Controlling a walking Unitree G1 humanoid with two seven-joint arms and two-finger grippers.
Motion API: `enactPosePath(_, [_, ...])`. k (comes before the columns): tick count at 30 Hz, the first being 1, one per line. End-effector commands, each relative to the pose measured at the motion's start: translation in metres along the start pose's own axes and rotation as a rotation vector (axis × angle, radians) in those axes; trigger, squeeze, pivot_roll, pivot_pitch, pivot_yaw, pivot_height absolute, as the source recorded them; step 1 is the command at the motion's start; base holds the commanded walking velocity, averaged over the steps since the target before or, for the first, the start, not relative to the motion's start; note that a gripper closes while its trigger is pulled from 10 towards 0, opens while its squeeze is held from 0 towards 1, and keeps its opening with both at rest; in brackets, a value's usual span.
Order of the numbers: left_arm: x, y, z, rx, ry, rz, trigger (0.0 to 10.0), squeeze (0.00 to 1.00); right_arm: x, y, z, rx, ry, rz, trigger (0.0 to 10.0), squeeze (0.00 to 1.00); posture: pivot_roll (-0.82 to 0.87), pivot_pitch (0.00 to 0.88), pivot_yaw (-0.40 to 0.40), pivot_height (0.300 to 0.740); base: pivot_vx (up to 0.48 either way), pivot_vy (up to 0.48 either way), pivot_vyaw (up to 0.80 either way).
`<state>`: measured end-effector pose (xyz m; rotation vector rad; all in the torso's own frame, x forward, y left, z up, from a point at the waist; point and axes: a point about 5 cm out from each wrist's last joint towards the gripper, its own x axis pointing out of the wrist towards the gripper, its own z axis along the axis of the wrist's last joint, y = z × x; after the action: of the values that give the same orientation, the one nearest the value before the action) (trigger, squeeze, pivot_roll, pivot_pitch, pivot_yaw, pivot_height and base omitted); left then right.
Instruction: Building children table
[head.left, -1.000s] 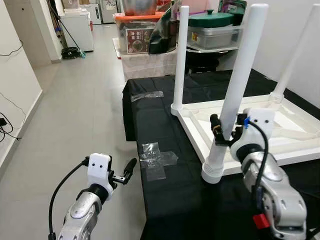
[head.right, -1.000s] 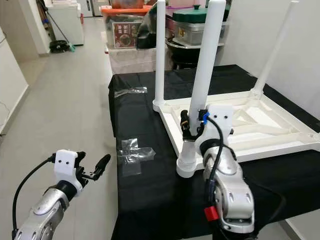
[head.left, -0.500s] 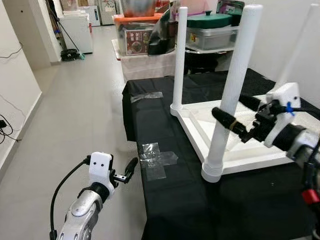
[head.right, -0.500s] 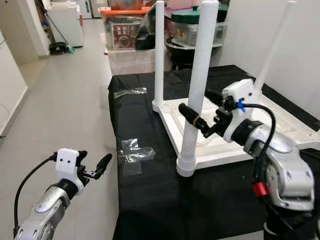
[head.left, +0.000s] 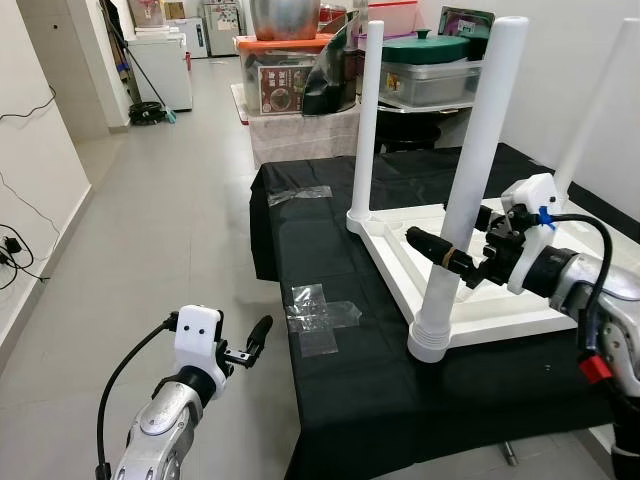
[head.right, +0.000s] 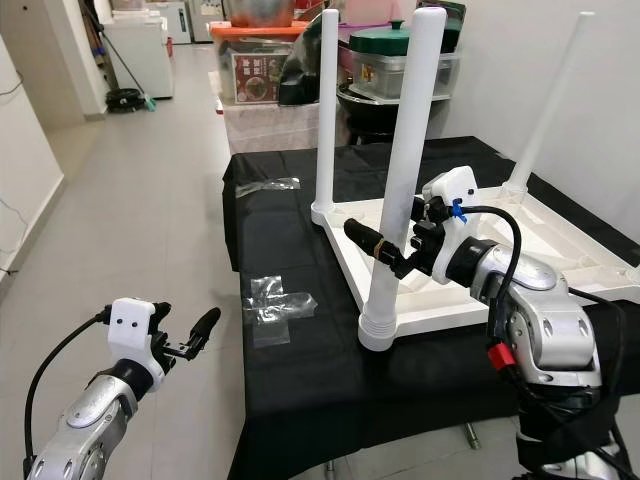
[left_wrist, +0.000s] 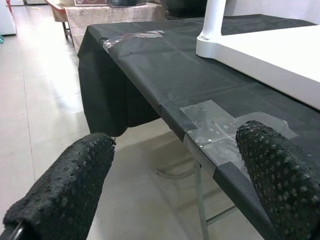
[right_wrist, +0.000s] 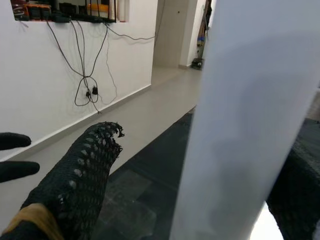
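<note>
Now right gripper (head.right: 395, 252) fingers spread, straddling near table leg (head.right: 400, 180), left gripper (left_wrist: 175, 180) parted, idle.

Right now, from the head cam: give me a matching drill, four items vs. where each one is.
Items:
1. right gripper
2. left gripper
3. clear tape patch
4. green-lidded tub

Places:
A. on the black cloth, near its edge
B. on the shelf behind the table
C. around the nearest white leg
D. over the floor, off the table's side

Pairs: 1-C, 2-D, 3-A, 4-B
</note>
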<state>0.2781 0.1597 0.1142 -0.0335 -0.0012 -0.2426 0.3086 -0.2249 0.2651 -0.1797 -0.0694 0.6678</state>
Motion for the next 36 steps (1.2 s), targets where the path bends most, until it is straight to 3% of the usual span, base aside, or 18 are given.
enactPosePath(1, [-0.003, 0.005, -0.001, 0.014, 0.006, 0.016, 10.0, 0.00, 0.002, 0.000, -0.001, -0.010, 0.008, 0.016, 8.0, 0.00, 0.00, 0.000, 0.001, 0.740, 0.000, 0.000, 0.00])
enactPosePath(2, [-0.003, 0.005, -0.001, 0.014, 0.006, 0.016, 10.0, 0.00, 0.002, 0.000, -0.001, -0.010, 0.008, 0.016, 8.0, 0.00, 0.00, 0.000, 0.001, 0.740, 0.000, 0.000, 0.00])
enactPosePath(3, [-0.003, 0.005, -0.001, 0.015, 0.009, 0.013, 10.0, 0.00, 0.000, -0.006, -0.002, -0.006, 0.011, -0.010, 0.0, 0.00, 0.00, 0.000, 0.004, 0.740, 0.000, 0.000, 0.00])
enactPosePath(9, [-0.002, 0.004, -0.002, 0.015, 0.011, 0.009, 10.0, 0.00, 0.001, -0.020, -0.006, -0.010, 0.024, -0.137, 0.0, 0.00, 0.00, 0.000, 0.004, 0.740, 0.000, 0.000, 0.00])
enactPosePath(17, [-0.003, 0.005, -0.002, 0.015, 0.012, 0.010, 10.0, 0.00, 0.008, -0.016, -0.011, 0.041, 0.022, -0.290, 0.0, 0.00, 0.00, 0.000, 0.003, 0.740, 0.000, 0.000, 0.00])
enactPosePath(23, [-0.004, 0.005, -0.002, 0.016, 0.012, 0.010, 10.0, 0.00, 0.015, 0.006, -0.023, 0.105, 0.033, -0.379, 0.0, 0.00, 0.00, 0.000, 0.002, 0.740, 0.000, 0.000, 0.00])
enactPosePath(24, [-0.004, 0.005, -0.002, 0.017, 0.013, 0.010, 10.0, 0.00, 0.016, 0.015, -0.033, 0.166, 0.054, -0.541, 0.0, 0.00, 0.01, 0.000, 0.002, 0.740, 0.000, 0.000, 0.00])
enactPosePath(26, [-0.004, 0.005, -0.002, 0.017, 0.013, 0.010, 10.0, 0.00, 0.016, 0.015, -0.033, 0.166, 0.054, -0.541, 0.0, 0.00, 0.01, 0.000, 0.002, 0.740, 0.000, 0.000, 0.00])
enactPosePath(29, [-0.004, 0.005, -0.002, 0.019, 0.017, 0.015, 10.0, 0.00, 0.011, 0.041, -0.059, 0.281, 0.157, -0.912, 0.0, 0.00, 0.01, 0.000, 0.003, 0.740, 0.000, 0.000, 0.00])
enactPosePath(36, [-0.003, 0.005, -0.001, 0.023, 0.015, 0.021, 10.0, 0.00, 0.024, 0.054, -0.064, 0.319, 0.159, -0.979, 0.0, 0.00, 0.02, 0.000, -0.011, 0.740, 0.000, 0.000, 0.00])
